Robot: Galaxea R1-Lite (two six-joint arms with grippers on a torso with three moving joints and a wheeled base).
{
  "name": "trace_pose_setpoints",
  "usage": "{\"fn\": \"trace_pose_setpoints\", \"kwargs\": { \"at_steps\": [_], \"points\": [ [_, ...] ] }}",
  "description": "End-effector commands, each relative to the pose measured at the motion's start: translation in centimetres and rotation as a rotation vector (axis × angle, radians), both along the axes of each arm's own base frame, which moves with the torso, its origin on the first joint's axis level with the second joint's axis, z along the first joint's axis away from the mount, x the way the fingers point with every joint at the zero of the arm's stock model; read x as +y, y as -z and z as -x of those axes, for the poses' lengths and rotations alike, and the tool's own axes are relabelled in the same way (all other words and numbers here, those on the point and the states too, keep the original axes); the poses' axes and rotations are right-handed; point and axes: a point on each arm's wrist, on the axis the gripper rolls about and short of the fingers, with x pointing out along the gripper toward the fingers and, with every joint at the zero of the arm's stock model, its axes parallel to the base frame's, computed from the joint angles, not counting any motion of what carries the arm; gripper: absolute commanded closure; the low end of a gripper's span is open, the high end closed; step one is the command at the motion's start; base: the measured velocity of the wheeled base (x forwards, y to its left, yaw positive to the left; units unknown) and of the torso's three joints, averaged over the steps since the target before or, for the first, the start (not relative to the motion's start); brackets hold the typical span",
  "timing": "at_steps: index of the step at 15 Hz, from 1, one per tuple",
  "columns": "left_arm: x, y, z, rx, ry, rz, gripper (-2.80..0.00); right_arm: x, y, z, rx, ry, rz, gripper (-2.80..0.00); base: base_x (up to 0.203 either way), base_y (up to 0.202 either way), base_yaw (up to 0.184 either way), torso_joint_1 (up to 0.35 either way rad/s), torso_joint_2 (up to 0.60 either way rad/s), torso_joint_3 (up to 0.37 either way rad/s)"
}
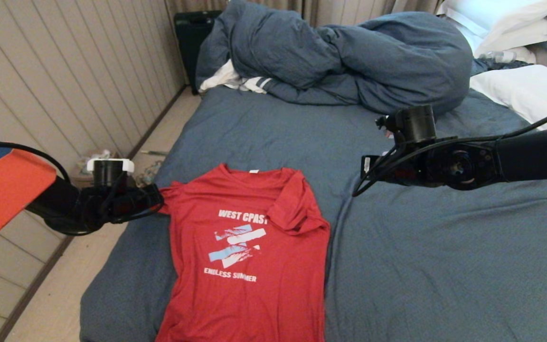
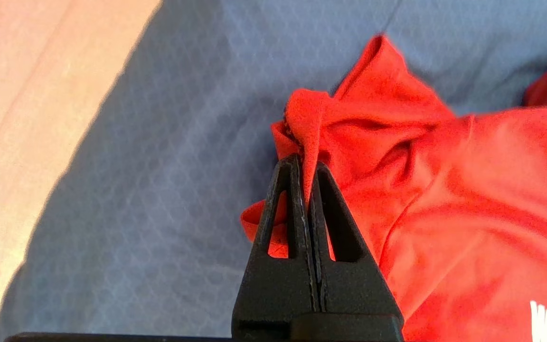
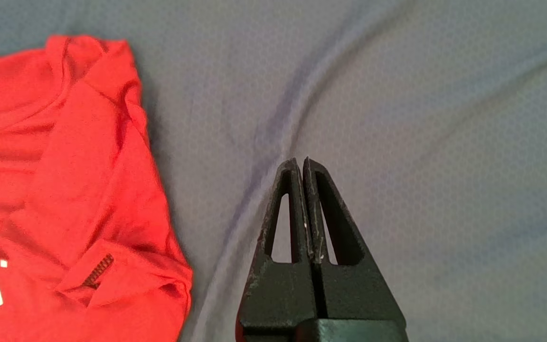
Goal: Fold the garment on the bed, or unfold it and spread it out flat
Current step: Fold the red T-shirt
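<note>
The garment (image 1: 249,247), a red T-shirt with white print, lies face up on the near left part of the bed (image 1: 420,261). Its sleeve on the right side is folded over onto the chest (image 1: 297,204). My left gripper (image 1: 157,197) is at the shirt's left sleeve, by the bed's left edge. In the left wrist view that gripper (image 2: 306,161) is shut on a pinched ridge of the sleeve of the garment (image 2: 468,190). My right gripper (image 3: 300,161) is shut on nothing and hovers over bare sheet, to the right of the garment (image 3: 64,190).
A bunched blue-grey duvet (image 1: 349,57) fills the far end of the bed, with a white striped cloth (image 1: 240,80) beside it. White pillows (image 1: 525,90) lie at the far right. Wooden floor (image 1: 64,285) and a panelled wall run along the bed's left edge.
</note>
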Motion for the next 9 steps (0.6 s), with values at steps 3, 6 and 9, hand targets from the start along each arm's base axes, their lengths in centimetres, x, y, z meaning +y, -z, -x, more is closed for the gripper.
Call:
{"fn": "trace_pose_setpoints", "kwargs": {
  "at_steps": [3, 6, 9],
  "points": [
    [-0.6, -0.4, 1.1, 0.006, 0.010, 0.006, 0.00, -0.3, -0.8, 0.6, -0.017, 0.008, -0.011, 0.00, 0.000, 0.000, 0.000, 0.000, 0.00, 0.000],
    [-1.5, -1.5, 2.2, -0.028, 0.035, 0.005, 0.00, -0.8, -2.2, 1.8, -0.046, 0.010, -0.021, 0.00, 0.000, 0.000, 0.000, 0.000, 0.00, 0.000],
    [-1.8, -1.9, 2.3, -0.041, 0.045, 0.004, 0.00, -1.1, -3.0, 3.5, -0.055, -0.003, -0.023, 0.00, 0.000, 0.000, 0.000, 0.000, 0.00, 0.000]
  ]
}}
